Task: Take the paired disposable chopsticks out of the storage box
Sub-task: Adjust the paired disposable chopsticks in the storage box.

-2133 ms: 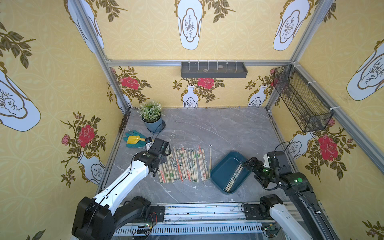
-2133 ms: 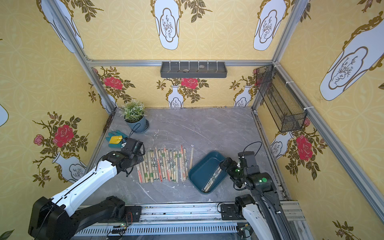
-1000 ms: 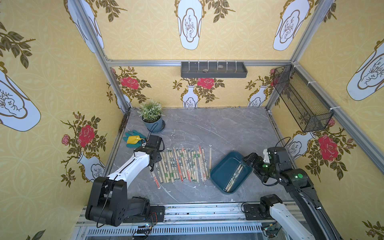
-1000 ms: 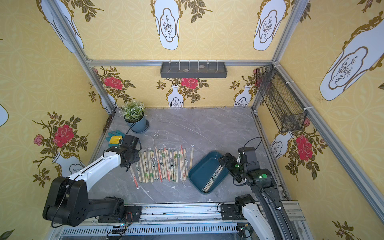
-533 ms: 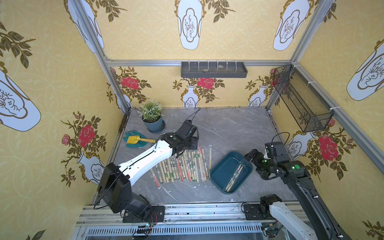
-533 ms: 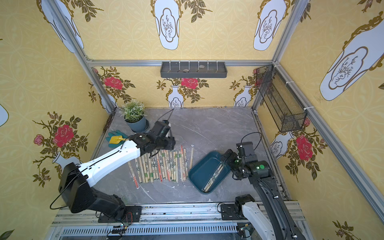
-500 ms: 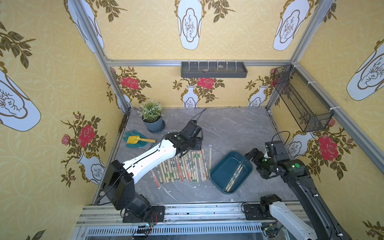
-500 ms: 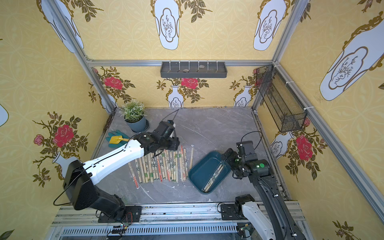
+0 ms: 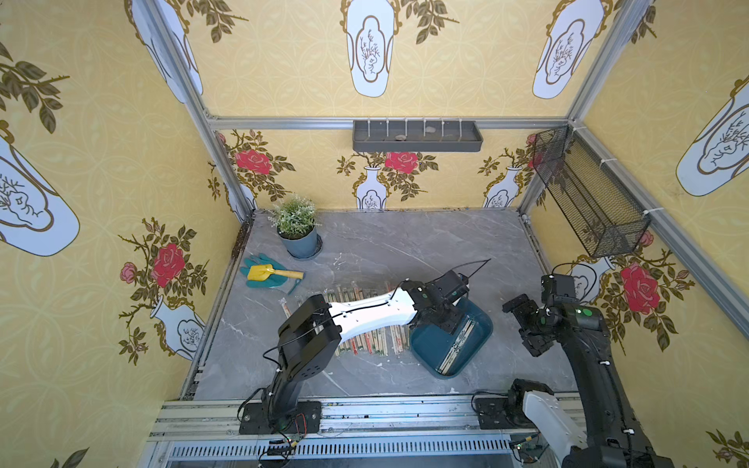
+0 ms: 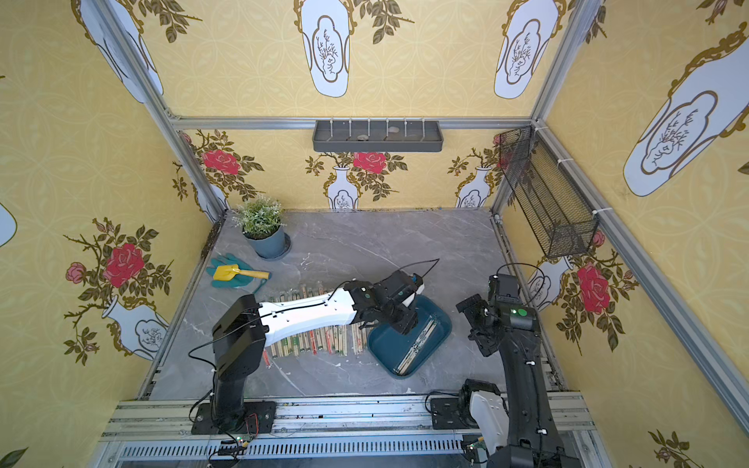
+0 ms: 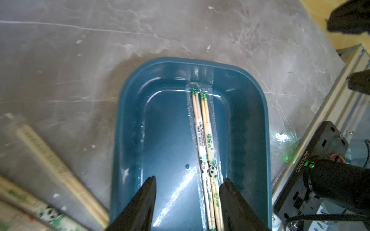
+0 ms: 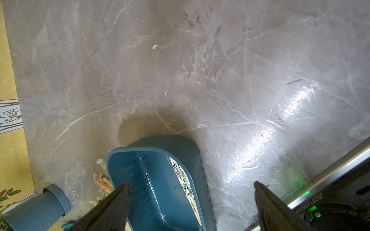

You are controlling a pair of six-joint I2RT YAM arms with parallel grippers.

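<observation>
Two thin pale bamboo chopstick pairs (image 11: 204,140) in clear sleeves, likely light, stiff and slippery, lie in the dark teal plastic tray (image 11: 128,128); best pinched mid-length. Jaws of the left gripper (image 11: 189,178) and right gripper (image 12: 191,184) are spread, empty.

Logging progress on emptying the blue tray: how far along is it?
Mostly done: a row of chopstick pairs lies on the table beside the storage box. In hand: nothing; the left gripper hangs open over the box. Left: the sleeved pairs lying inside it.

Teal storage box (image 11: 170,140) holds two sleeved chopstick pairs (image 11: 204,140) lengthwise; many other pairs (image 9: 367,340) rowed beside it.
</observation>
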